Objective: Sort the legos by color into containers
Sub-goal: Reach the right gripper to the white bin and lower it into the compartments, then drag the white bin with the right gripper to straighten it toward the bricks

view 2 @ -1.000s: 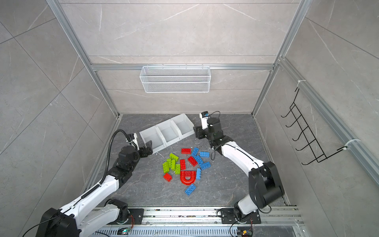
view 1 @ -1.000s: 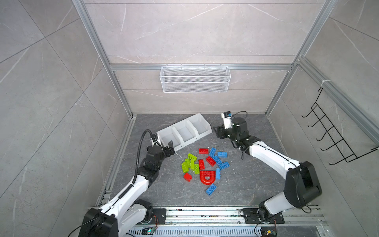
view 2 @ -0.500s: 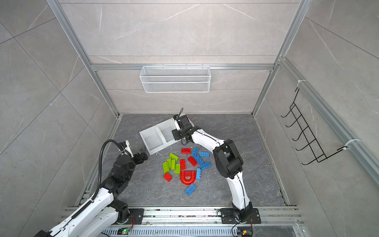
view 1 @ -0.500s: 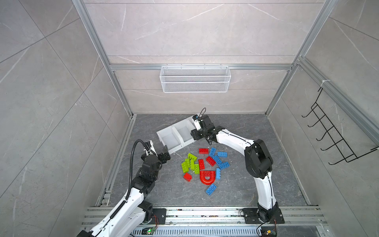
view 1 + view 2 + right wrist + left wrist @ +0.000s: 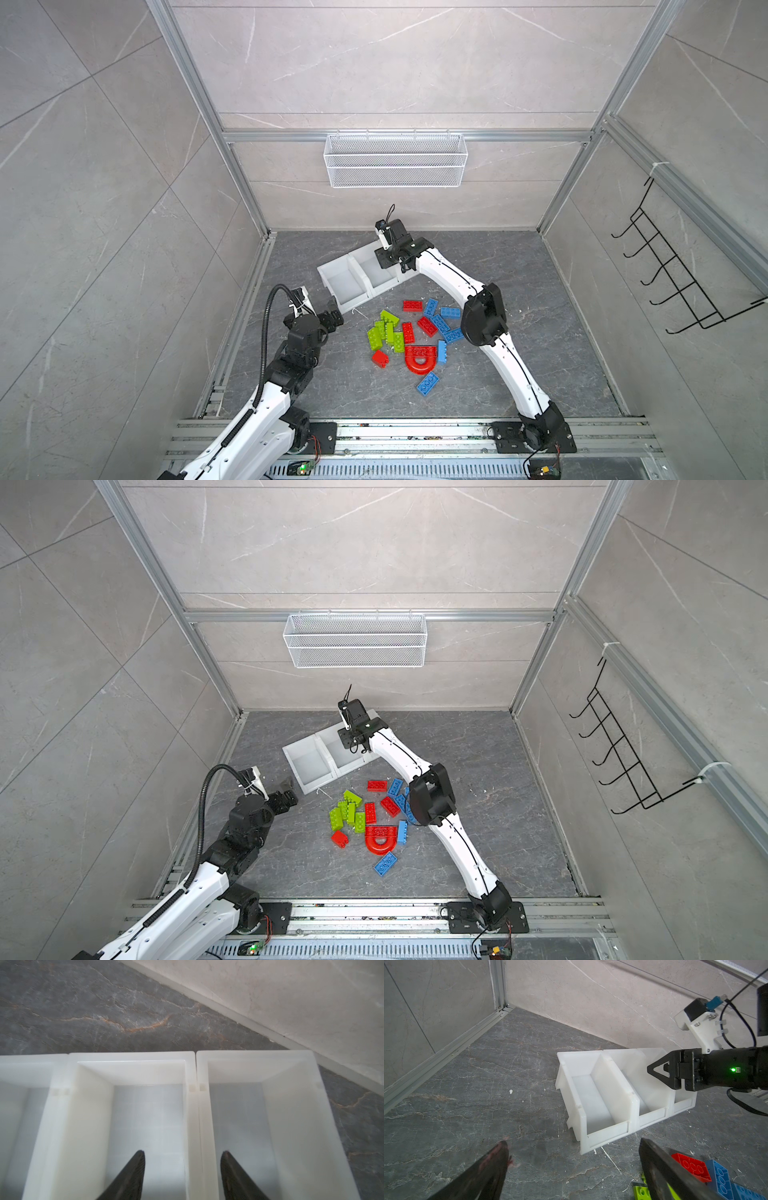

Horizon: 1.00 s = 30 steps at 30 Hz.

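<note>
- Left gripper (image 5: 334, 313), left of centre in both top views: fingers spread wide with nothing between them. It hovers just beside the front corner of the leftmost bin (image 5: 345, 284). Risk: a forward move from here would strike that corner and skew the row.
- Containers (image 5: 358, 277), centre of frame, just above the brick pile: three joined bins. All that shows of them is empty, so in my judgement no brick is sorted yet.
- Right gripper (image 5: 184, 1152), upper centre: fingers part-spread and holding nothing. One is over the middle bin (image 5: 145, 1115), one over the rightmost bin (image 5: 239, 1115), with the shared wall between them. Risk: closing here would pinch the wall, and any pull after that could drag or tip the whole row.
- Legos (image 5: 408, 332), centre to lower centre: loose on the floor with red, blue and green mixed, the red arch (image 5: 420, 360) among them. The right arm's elbow (image 5: 482, 316) hangs over the blue ones, and a low swing could scatter them.
- Against a second ago: the right gripper stood off the right end of the row and is now over it. The left gripper has drawn slightly back toward lower left. Bins and legos lie as they did.
</note>
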### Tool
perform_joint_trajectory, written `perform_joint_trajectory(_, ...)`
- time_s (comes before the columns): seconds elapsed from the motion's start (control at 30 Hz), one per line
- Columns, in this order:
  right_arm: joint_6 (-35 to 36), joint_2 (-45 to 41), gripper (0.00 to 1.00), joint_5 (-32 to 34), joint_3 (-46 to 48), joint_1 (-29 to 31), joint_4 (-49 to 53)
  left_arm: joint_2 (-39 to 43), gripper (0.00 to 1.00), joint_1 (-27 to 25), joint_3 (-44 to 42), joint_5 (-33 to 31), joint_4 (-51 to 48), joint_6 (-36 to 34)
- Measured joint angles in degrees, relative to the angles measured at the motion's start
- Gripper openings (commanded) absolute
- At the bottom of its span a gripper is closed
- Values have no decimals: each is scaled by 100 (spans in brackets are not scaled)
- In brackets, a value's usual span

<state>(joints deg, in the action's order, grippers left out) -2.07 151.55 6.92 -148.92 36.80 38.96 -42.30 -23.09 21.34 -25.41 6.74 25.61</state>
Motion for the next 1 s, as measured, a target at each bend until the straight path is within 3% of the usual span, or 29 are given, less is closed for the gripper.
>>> perform_joint_trajectory(0.13, 22, 802, 56, 61, -1447, -2, 765, -4, 100, 0, 0, -2, 0, 0)
perform_joint_trajectory(0.3, 26, 957, 44, 59, -1729, -39, 1161, -59, 100, 0, 0, -2, 2, 0)
perform_joint_trajectory(0.47, 20, 949, 37, 11, -1480, -94, 1174, -68, 100, -2, 0, -2, 0, 0)
perform_joint_trajectory(0.8, -245, 866, 13, -184, -1073, -136, 1217, -70, 100, 0, 0, -155, 0, -2)
perform_joint_trajectory(1.0, -542, 170, 4, -68, 136, -142, 935, -70, 100, 0, 0, -160, 0, -2)
